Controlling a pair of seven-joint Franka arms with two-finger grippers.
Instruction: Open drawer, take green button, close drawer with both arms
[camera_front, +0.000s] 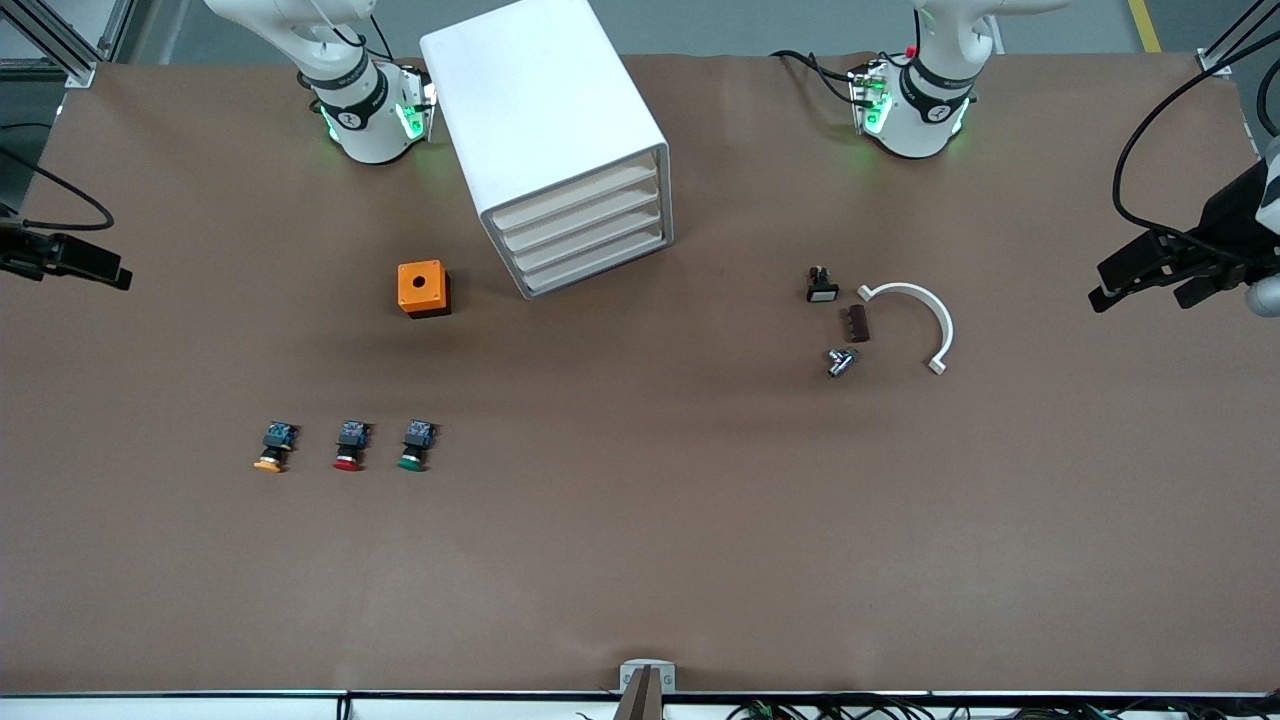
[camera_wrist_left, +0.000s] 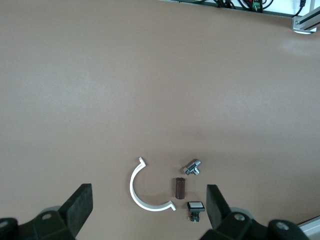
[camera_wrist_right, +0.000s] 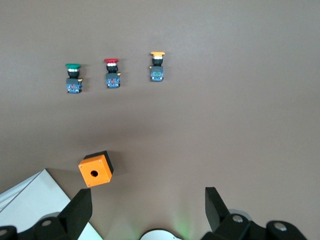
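Both my left gripper (camera_wrist_left: 147, 210) and right gripper (camera_wrist_right: 147, 210) wide open, empty, up high; white boxy cabinet (camera_front: 552, 140) upper centre, its cream-fronted drawers (camera_front: 585, 232) all shut, green-capped push button (camera_front: 414, 445) lower left on the brown table (camera_front: 640, 560) — first hook a drawer front squarely, pull straight.

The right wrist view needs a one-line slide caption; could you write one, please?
Open right tool over the table, with green button, red button, orange button and orange box below.

Front view high, facing both bases, covering the whole table (camera_front: 640, 560); wrist views looking down, each sharing one end.
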